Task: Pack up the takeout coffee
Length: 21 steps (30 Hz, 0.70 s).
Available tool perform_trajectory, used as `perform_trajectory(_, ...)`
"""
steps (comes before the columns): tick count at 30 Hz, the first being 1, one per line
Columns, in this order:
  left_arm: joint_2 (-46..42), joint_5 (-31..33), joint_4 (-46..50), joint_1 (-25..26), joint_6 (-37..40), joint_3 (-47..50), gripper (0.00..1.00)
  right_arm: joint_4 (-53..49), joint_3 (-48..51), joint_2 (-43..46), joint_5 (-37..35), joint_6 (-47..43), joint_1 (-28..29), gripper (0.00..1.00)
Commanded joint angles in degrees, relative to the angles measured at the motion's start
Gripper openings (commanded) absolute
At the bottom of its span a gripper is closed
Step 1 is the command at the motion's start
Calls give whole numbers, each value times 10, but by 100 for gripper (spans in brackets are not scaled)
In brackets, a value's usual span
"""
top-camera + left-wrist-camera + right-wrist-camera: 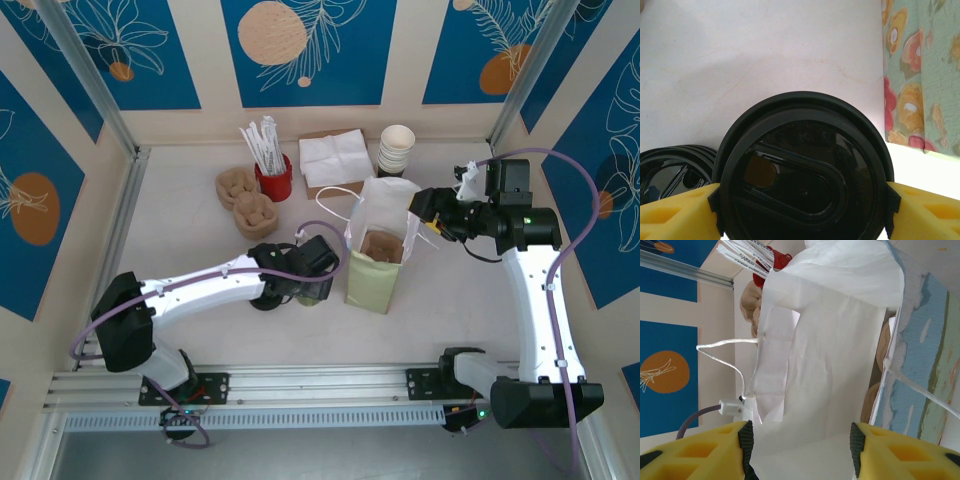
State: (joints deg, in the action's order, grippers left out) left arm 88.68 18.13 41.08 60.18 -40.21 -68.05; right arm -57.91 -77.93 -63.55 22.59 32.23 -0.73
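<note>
The takeout coffee (805,175) has a round black lid, and my left gripper (804,210) is shut on it, a yellow pad pressed against each side. From above, the cup (316,292) stands on the table just left of the paper bag (372,280), under my left gripper (312,282). The bag stands upright and open, its floral side (920,75) close on the cup's right. My right gripper (428,212) is at the bag's right rim, jaws apart. The bag's white inner wall (825,365) lies just ahead of that gripper (800,445).
A brown cardboard carrier (380,245) sits inside the bag. A loose black lid (670,170) lies left of the cup. At the back stand a red cup of straws (273,180), napkins (335,160), stacked white cups (396,150) and more carriers (245,200).
</note>
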Motion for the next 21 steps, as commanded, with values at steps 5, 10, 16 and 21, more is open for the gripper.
perform_trajectory(5, 19, -10, -5, 5, -4, 33, 76, -9, 0, 9, 18, -14, 4, 57)
perform_trajectory(10, 19, 1, 4, 5, 1, 25, 83, -8, -3, 11, 17, -12, 4, 57)
perform_trajectory(16, 20, 10, 8, 5, 5, 11, 87, -10, -4, 9, 18, -13, 4, 56)
perform_trajectory(21, 20, 15, 8, 5, 11, 4, 85, -10, -5, 9, 18, -13, 4, 56)
